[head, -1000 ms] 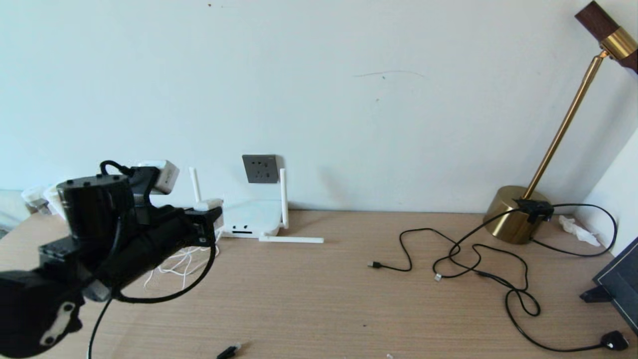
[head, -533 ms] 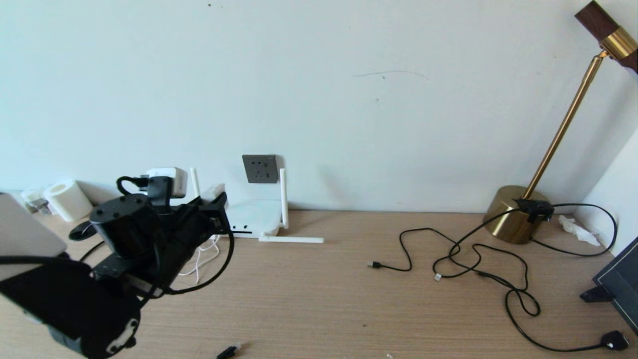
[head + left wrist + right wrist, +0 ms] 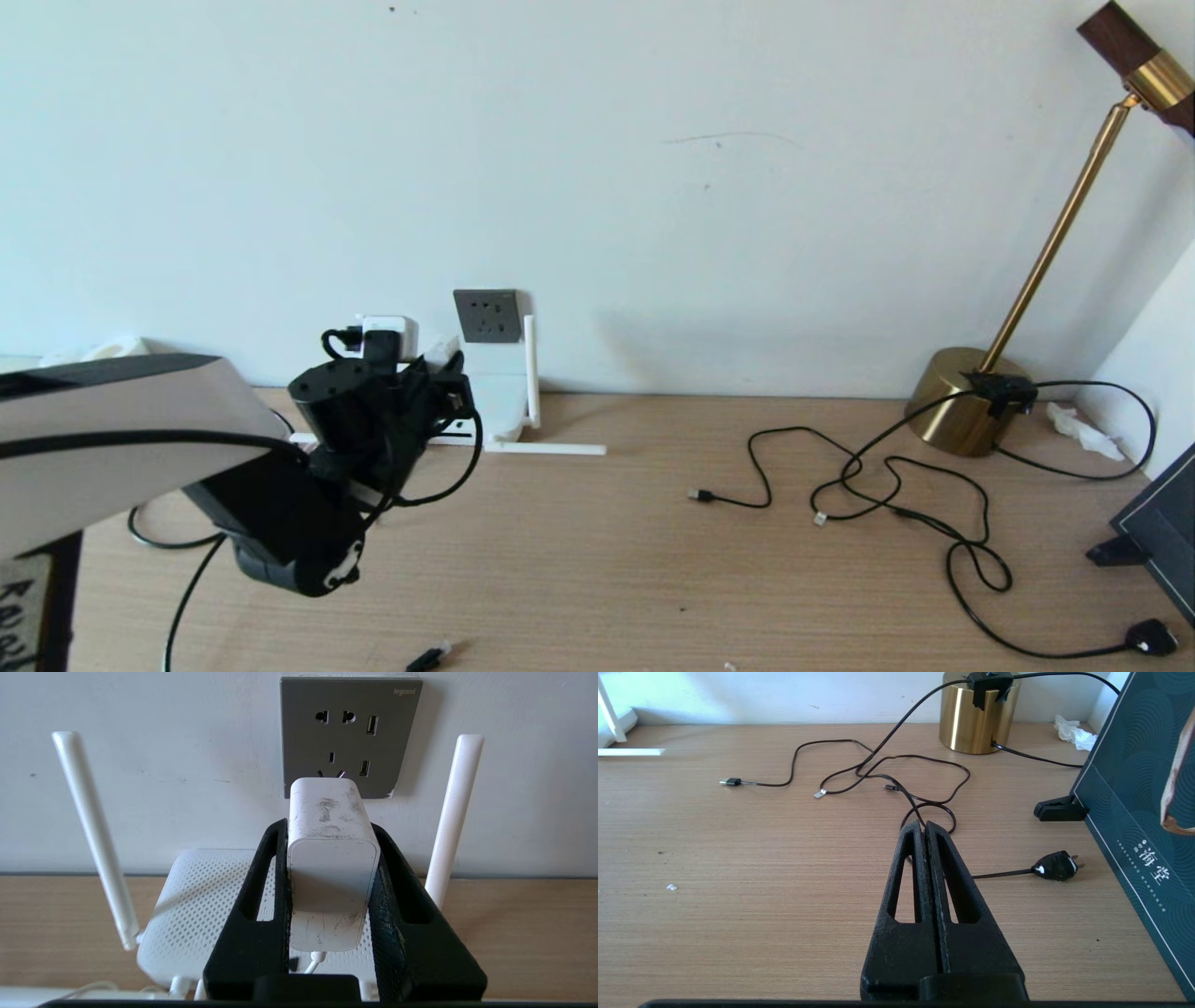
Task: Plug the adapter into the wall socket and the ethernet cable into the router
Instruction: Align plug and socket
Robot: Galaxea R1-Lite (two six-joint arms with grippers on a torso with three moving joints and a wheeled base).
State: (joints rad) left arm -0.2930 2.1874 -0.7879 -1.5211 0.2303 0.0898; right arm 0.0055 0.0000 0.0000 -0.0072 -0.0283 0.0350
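Note:
My left gripper (image 3: 329,826) is shut on the white adapter (image 3: 331,868), one black finger on each side, and the thin white cord (image 3: 314,962) hangs from its rear. The adapter's front end points at the lower part of the dark grey wall socket (image 3: 350,732), just short of it. Below lies the white router (image 3: 201,905) with upright antennas. In the head view the adapter (image 3: 441,351) sits left of the wall socket (image 3: 486,315), above the router (image 3: 499,401). The ethernet cable's plug end (image 3: 428,658) lies at the table's front edge. My right gripper (image 3: 923,826) is shut and empty above the table.
One router antenna (image 3: 546,449) lies flat on the table. A brass lamp (image 3: 966,401) stands at the back right, with thin black cables (image 3: 887,485) looping across the wood to a black plug (image 3: 1150,637). A dark board (image 3: 1134,812) leans at the right edge.
My left arm has swung right and toward the wall with the adapter, from left of the router to just in front of the socket. The right gripper has stayed put.

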